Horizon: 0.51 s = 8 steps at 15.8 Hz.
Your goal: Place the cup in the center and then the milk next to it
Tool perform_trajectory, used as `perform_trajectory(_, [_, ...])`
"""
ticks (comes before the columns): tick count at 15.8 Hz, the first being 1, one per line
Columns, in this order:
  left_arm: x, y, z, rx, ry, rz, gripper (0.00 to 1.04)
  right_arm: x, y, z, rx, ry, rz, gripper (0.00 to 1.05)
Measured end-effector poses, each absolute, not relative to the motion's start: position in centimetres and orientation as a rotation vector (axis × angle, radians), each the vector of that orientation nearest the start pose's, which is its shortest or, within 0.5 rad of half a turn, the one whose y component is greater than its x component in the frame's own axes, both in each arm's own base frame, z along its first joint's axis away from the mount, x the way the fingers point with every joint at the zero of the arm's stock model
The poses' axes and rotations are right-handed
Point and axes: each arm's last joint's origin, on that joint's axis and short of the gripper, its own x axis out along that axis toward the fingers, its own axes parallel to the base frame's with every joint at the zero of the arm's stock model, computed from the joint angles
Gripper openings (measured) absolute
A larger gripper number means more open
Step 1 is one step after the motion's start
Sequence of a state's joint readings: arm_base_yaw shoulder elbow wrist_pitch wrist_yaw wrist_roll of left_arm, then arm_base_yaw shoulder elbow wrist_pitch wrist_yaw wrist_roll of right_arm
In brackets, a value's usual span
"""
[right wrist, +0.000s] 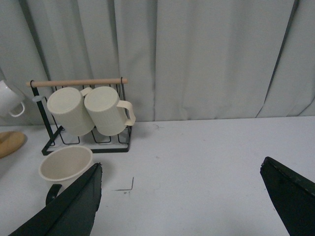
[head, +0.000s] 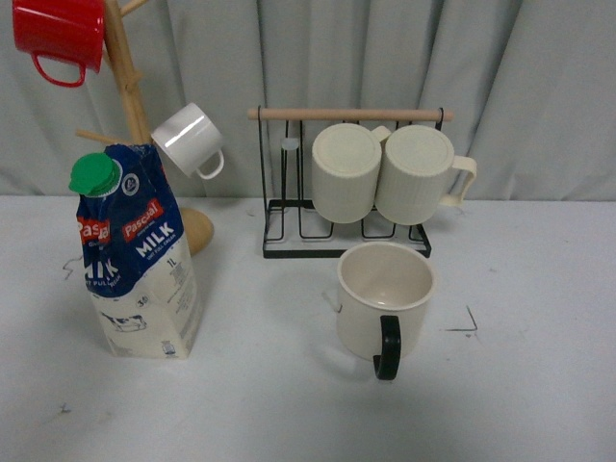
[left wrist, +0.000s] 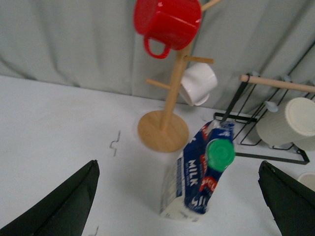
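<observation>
Cup (head: pixel 385 300) first: it was a wide cream mug, glossy and empty inside, with a black curved handle pointing toward the near edge. We saw it standing upright on the center (head: pixel 448 310) patch of pale grey tabletop, with a small black corner mark (head: pixel 468 324) just off to its right. We couldn't see any marking on its side from these angles.

We found the milk (head: pixel 140 260) well apart from it, over on the left. It was a tall blue-and-white carton with a red logo, white "MILK" lettering, a little cow picture low down and a round green cap (head: pixel 94 174) on a slightly crumpled top. It stood upright just in front of the wooden mug tree (head: pixel 123 77), which carried a red mug (head: pixel 60 34) up high and a small white mug (head: pixel 189 140) lower.

Behind the cup we had a black wire rack (head: pixel 346 248) holding two ribbed cream mugs (head: pixel 346 171) under a wooden bar (head: pixel 346 114).

The left gripper (left wrist: pixel 178 164) hovered above the carton with its fingers spread wide, touching nothing. The right gripper (right wrist: pixel 182 163) was spread wide too and held nothing, with the cup off past one finger.
</observation>
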<state>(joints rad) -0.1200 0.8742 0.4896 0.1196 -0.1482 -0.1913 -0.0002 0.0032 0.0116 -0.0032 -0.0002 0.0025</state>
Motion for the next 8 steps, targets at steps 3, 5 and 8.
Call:
perform_trajectory(3, [25.3, -5.1, 25.1, -0.118, 0.313, -0.067, 0.98, 9.7, 0.0, 16.7, 0.002, -0.005, 0.0, 0.98])
perform_trajectory(5, [27.7, -6.4, 24.4, -0.071, 0.371, -0.085, 0.98, 9.7, 0.0, 16.7, 0.002, -0.005, 0.0, 0.98])
perform_trajectory(8, [30.2, -6.6, 24.1, -0.064, 0.417, -0.1, 0.98, 9.7, 0.0, 16.7, 0.002, -0.005, 0.0, 0.98])
